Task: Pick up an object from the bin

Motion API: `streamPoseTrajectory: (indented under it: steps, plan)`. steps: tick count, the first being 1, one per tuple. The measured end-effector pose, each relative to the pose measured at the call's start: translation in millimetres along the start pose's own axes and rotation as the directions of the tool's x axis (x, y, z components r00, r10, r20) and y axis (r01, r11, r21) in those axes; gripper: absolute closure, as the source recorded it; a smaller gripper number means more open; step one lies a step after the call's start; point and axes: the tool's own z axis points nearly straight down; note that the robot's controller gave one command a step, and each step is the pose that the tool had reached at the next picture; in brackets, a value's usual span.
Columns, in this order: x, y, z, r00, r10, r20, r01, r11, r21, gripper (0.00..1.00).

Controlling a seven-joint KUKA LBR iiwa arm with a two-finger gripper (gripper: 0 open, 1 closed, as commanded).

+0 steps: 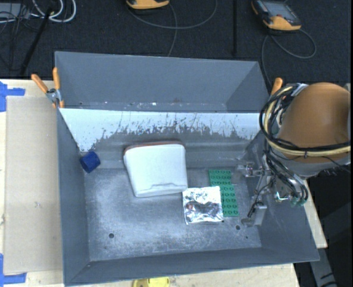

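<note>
1. Bin (134, 235) holds four loose things. The green plate (225, 181) is my landmark.
2. A foil packet (202, 205) lies over the plate's lower-left part. A white box (156, 168) sits left of the plate, apart from it. A blue block (90, 161) is far left of the plate, at the foot of the sloped wall.
3. Your gripper (254, 213) is low in the bin, just right of the plate's lower end, over bare floor. It's beside the plate, not over it.
4. Gripper state: I can't tell wide or narrow, because the wrist hardware and cables crowd it from this angle. I see nothing in it.
5. Step, my read: approach. Nothing is picked, and all four things lie on the floor.
6. Target: the plate is nearest, then the packet. I can't say which one you're after.
7. Next move, my judgement: come left until you're centred over one of them, then go down.
8. The plate is thin and flat, so it will likely be hard to pinch. The crumpled packet should give more to grab.
9. Risk: closing where you are now probably catches nothing.
</note>
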Motion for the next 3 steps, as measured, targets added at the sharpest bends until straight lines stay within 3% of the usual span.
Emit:
streamPoseTrajectory:
  steps: [1, 2, 3]
  plan:
    - [3.1, 3, 149, 0.999, 0.04, 0.002, -0.04, 0.999, 0.0, 0.0]
    - [17.3, 17, 113, 1.0, -0.002, 0.008, 0.002, 1.0, 0.001, 0.0]
    - [13.8, 10, 99, 0.995, 0.102, 0.011, -0.102, 0.995, 0.0, 0.0]
